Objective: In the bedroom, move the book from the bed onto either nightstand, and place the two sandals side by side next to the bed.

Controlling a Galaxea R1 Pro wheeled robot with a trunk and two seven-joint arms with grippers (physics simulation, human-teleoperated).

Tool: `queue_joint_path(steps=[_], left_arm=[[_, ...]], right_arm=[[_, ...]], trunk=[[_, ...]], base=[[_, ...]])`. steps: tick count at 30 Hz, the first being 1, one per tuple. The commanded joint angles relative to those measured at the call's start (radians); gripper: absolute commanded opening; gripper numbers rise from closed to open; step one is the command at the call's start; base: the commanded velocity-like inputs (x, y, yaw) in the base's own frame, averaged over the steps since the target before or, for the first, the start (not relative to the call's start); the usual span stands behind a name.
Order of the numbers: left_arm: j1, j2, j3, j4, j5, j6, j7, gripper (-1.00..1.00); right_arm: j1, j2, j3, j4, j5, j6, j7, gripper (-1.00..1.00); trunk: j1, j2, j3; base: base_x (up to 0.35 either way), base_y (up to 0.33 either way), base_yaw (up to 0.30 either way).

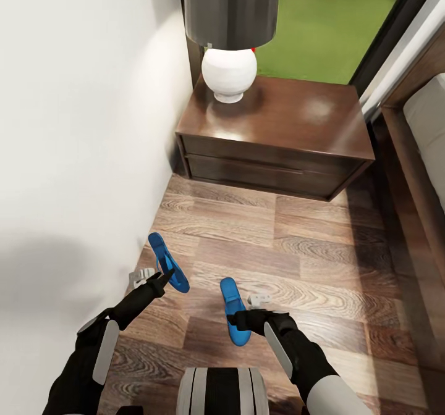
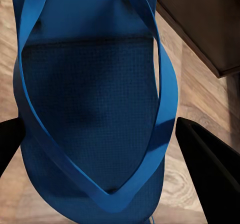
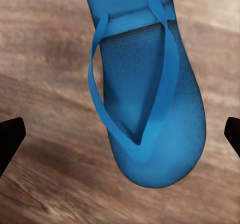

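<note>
Your left pincer (image 1: pixel 162 277) sits low over the wood-plank floor (image 1: pixel 321 260) on the near left, close to the white wall (image 1: pixel 80 125). Its dark fingers (image 2: pixel 210 169) stand spread to either side of the left blue sandal (image 1: pixel 167 262); in the left wrist view that sandal (image 2: pixel 95 109) runs between the fingers with its strap up, and the fingers hold it up off the floor.

Your right pincer (image 1: pixel 238 322) is at the near middle of the floor, over the near end of the right blue sandal (image 1: pixel 233 309). In the right wrist view this sandal (image 3: pixel 150 104) lies flat on the planks, strap up, and the two fingertips (image 3: pixel 10 136) are wide apart, well clear of its edges, so that pincer is open and holds nothing.

The two sandals are near each other, only the right one on the floor, the left one angled a little and slightly farther off than the right one, with bare planks between them.

Beyond them, against the far wall, stands the dark wooden nightstand (image 1: pixel 278 149) with its two drawers. A lamp (image 1: pixel 230 69) with a round white base and a dark shade stands on its left far corner. Behind it a window (image 1: pixel 321 32) shows green grass. On the right edge you see the brown frame and pale mattress of the bed (image 1: pixel 426 155).
</note>
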Motion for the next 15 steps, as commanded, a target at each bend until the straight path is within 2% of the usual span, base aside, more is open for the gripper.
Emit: queue_joint_path(steps=[1,4,9,15], left_arm=[[-0.001,-0.001,0.003,0.000,0.007,0.009,-0.004,-1.00],[-0.001,-0.001,0.003,0.000,0.007,0.009,-0.005,-1.00],[-0.001,-0.001,0.003,0.000,0.007,0.009,-0.006,-1.00],[-0.001,-0.001,0.003,0.000,0.007,0.009,-0.006,-1.00]], right_arm=[[0.000,0.000,0.000,-0.001,-0.004,0.005,0.000,1.00],[0.000,0.000,0.000,-0.001,-0.004,0.005,0.000,1.00],[0.000,0.000,0.000,-0.001,-0.004,0.005,0.000,1.00],[0.000,0.000,0.000,-0.001,-0.004,0.005,0.000,1.00]], trunk=[[0.000,0.000,-0.001],[0.000,0.000,-0.001],[0.000,0.000,-0.001],[0.000,0.000,-0.001]], base=[[0.000,0.000,0.000],[0.010,0.000,0.000],[0.151,0.000,0.000],[0.028,0.000,0.000]])
